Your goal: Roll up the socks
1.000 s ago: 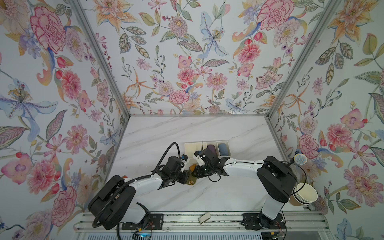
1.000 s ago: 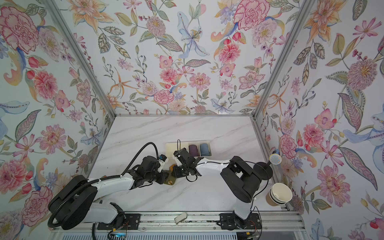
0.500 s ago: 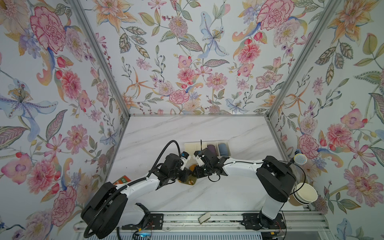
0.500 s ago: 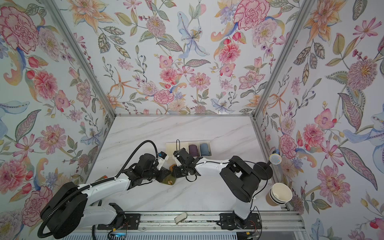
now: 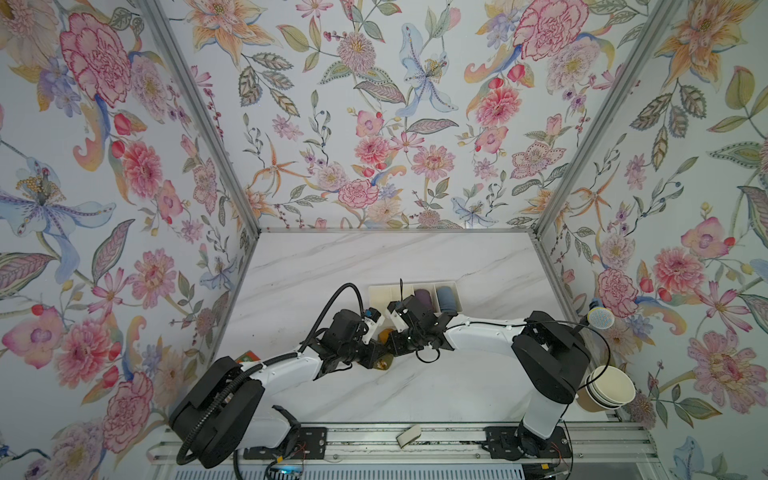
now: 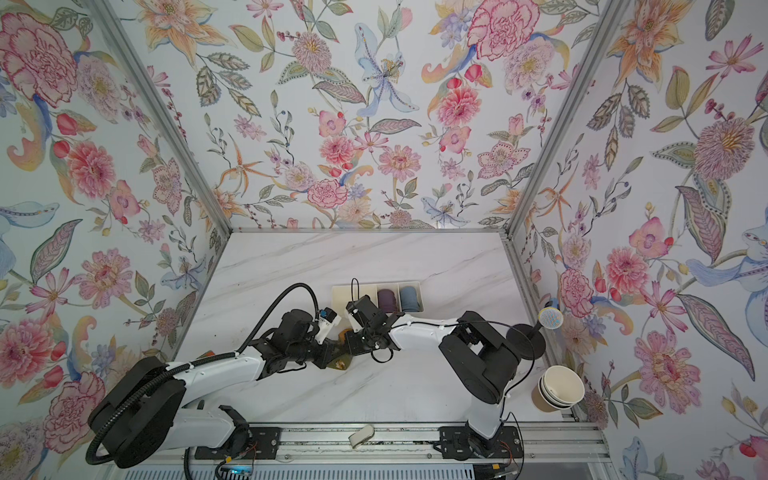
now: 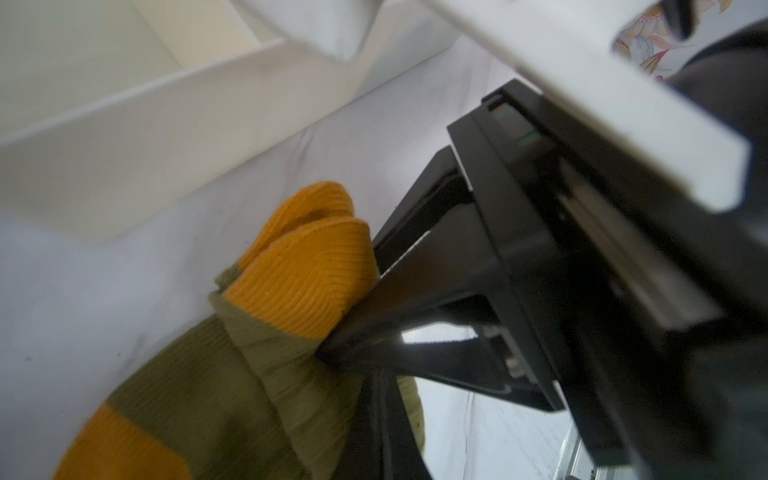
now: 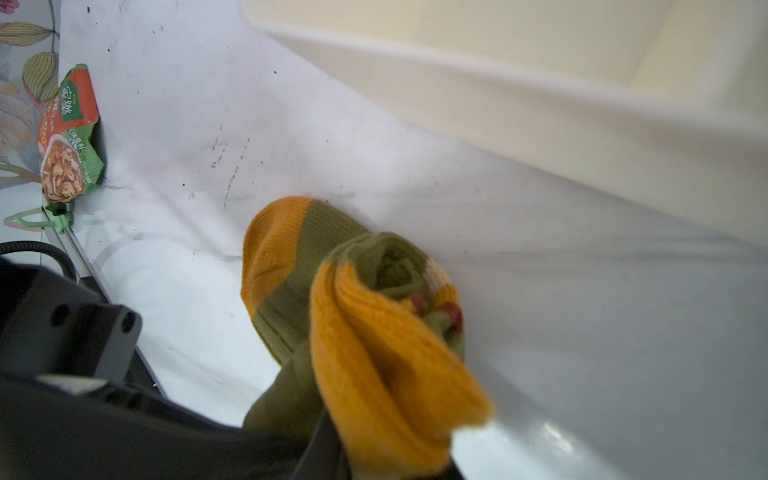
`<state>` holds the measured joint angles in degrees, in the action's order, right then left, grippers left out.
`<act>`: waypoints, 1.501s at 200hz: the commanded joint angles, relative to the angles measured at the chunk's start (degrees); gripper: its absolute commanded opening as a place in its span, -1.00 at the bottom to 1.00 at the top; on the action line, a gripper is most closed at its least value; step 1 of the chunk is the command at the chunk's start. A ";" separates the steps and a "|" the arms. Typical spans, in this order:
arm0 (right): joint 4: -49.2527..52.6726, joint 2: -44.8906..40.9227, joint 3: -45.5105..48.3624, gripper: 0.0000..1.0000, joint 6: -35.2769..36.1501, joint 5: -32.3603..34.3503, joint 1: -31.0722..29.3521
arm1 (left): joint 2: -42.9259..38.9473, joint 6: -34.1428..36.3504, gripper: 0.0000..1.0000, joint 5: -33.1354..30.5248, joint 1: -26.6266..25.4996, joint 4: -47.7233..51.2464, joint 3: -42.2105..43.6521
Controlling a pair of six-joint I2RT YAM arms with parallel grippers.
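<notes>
The socks [image 5: 382, 363] [image 6: 338, 364] are an olive-green pair with mustard toes, bunched into a loose roll on the marble table in front of the tray. Both grippers meet over them. My left gripper [image 5: 372, 354] [image 6: 328, 354] is shut on the olive fabric [image 7: 232, 374], which lies on both sides of its dark finger [image 7: 376, 432]. My right gripper [image 5: 393, 344] [image 6: 351, 343] is shut on the socks just behind the mustard toes [image 7: 307, 274]. In the right wrist view the rolled core [image 8: 388, 266] shows, and the toes [image 8: 386, 374] hang over the jaws. The arms hide most of the socks in both top views.
Just behind the grippers stands a cream tray [image 5: 380, 287] [image 6: 343, 290] holding a purple sock roll [image 5: 423, 298] and a blue sock roll [image 5: 447, 300]. A food packet [image 8: 68, 137] lies by the left wall. Paper cups [image 5: 610, 390] stand at the right edge.
The left arm has shifted a little toward the tray with the socks. The right gripper has stayed almost still. Both grips are unchanged.
</notes>
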<state>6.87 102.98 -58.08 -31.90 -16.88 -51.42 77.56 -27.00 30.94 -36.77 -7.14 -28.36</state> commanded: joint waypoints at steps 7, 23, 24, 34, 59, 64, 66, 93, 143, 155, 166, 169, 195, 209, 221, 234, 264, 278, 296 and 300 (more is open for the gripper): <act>3.68 2.23 -0.37 -0.86 1.13 2.17 -0.40 | 1.94 0.71 -1.00 -1.10 -0.23 1.23 0.67; 3.76 2.14 -0.19 -0.85 1.22 2.16 -0.42 | 2.99 1.04 -1.00 -1.83 -0.28 1.42 0.68; 3.72 2.14 -0.19 -0.85 1.22 2.18 -0.43 | 3.06 1.06 -1.00 -1.88 -0.25 1.42 0.68; 3.73 2.05 -0.14 -0.85 1.20 2.14 -0.39 | 3.75 1.37 -1.00 -2.39 -0.23 1.85 0.65; 3.56 1.96 -0.14 -0.83 1.30 2.19 -0.43 | 5.28 2.24 -1.00 -3.93 -0.13 3.37 0.39; 3.66 1.96 -0.11 -0.81 1.31 2.18 -0.43 | 5.59 2.39 -1.00 -4.15 -0.01 3.46 0.41; 3.67 1.92 -0.10 -0.81 1.31 2.14 -0.37 | 5.70 2.39 -1.00 -4.20 0.07 3.51 0.41; 3.57 1.64 -0.01 -0.74 1.45 2.11 -0.32 | 6.58 2.50 -1.00 -4.66 0.80 2.93 1.13; 3.13 0.01 0.77 -0.46 1.73 2.14 0.01 | 8.12 2.30 -1.00 -4.22 1.53 1.44 2.08; 2.92 -0.83 1.19 -0.35 1.62 2.18 0.30 | 8.44 2.22 -1.00 -4.04 1.61 1.09 2.34; 2.63 -1.77 1.71 -0.27 1.57 2.11 0.56 | 8.65 2.07 -1.00 -3.96 1.69 0.75 2.53; 2.53 -2.13 1.93 -0.25 1.51 2.11 0.61 | 8.66 2.08 -1.00 -3.89 1.69 0.60 2.60; 1.74 -5.73 3.67 -0.12 0.99 1.77 1.55 | 8.75 1.86 -1.00 -3.78 1.83 0.13 2.87; 1.65 -7.87 4.74 -0.08 0.74 2.05 1.99 | 8.75 1.71 -1.00 -3.69 2.04 -0.05 2.97; 1.74 -9.65 5.72 -0.04 0.53 2.41 2.34 | 8.66 1.69 -1.00 -3.60 2.14 -0.32 3.05; 1.74 -11.45 6.98 -0.02 0.11 3.10 2.63 | 8.57 1.54 -1.00 -3.45 2.22 -0.60 3.22; 2.11 -13.85 9.38 -0.05 -1.28 4.76 2.68 | 8.47 1.06 -1.00 -2.90 2.23 -1.38 3.57; 2.76 -13.62 9.99 -0.08 -2.29 5.92 2.41 | 8.32 0.90 -1.00 -2.90 2.29 -1.44 3.66; 2.63 -12.95 10.96 -0.13 -3.84 7.40 1.71 | 8.03 0.72 -1.00 -2.90 2.25 -1.60 3.94; 2.62 -12.77 11.07 -0.14 -4.14 7.82 1.47 | 7.96 0.62 -1.00 -2.90 2.31 -1.57 3.93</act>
<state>7.99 89.58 -48.56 -33.43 -12.29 -49.06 83.96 -26.04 30.83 -35.16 -14.61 -26.96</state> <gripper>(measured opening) 0.442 0.048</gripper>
